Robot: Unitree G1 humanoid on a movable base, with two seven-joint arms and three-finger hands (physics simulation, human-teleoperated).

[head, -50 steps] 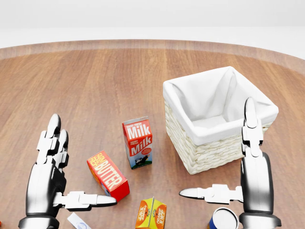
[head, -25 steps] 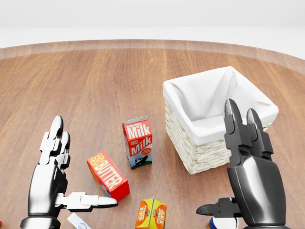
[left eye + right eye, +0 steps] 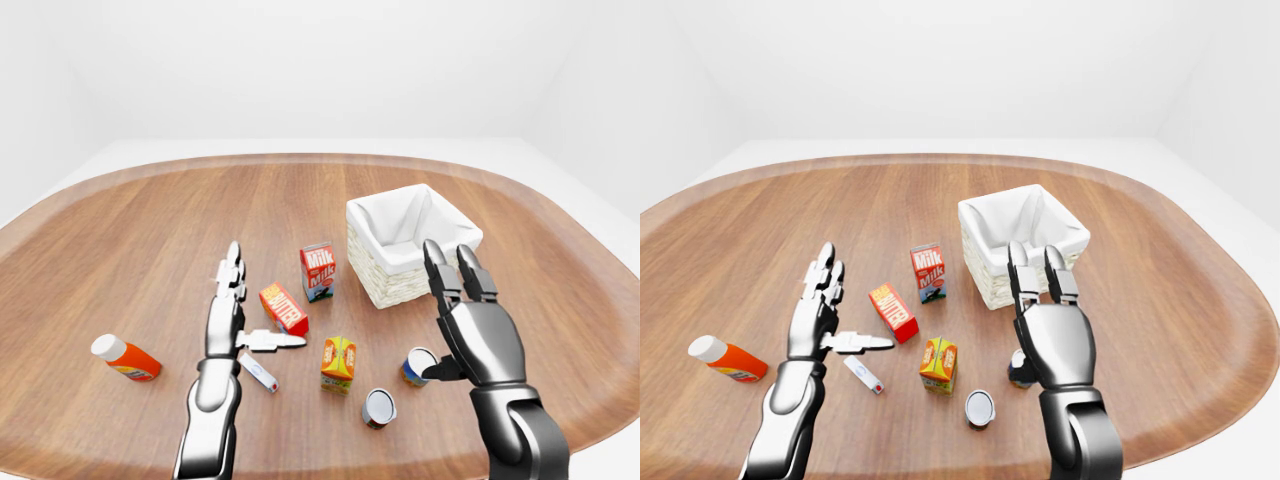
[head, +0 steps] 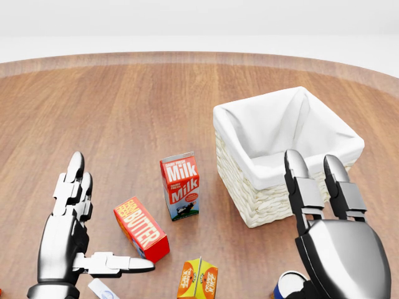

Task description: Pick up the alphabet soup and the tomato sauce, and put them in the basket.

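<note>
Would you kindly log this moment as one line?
right hand: open, over can | left hand: open, idle | basket: empty | second can: upright

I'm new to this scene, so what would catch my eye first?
The white-lined square wicker basket stands at the left-eye view's upper right, empty. Just below it, the dark metallic right hand hovers open over a blue-labelled can. The red milk carton stands upright left of the basket.

brown wood-grain table (image 3: 150,230) — pale woven wicker basket with white cloth lining (image 3: 385,285) | red-and-white milk carton (image 3: 318,271) | red butter box with white lettering (image 3: 284,309) | orange-yellow juice carton (image 3: 338,364)
</note>
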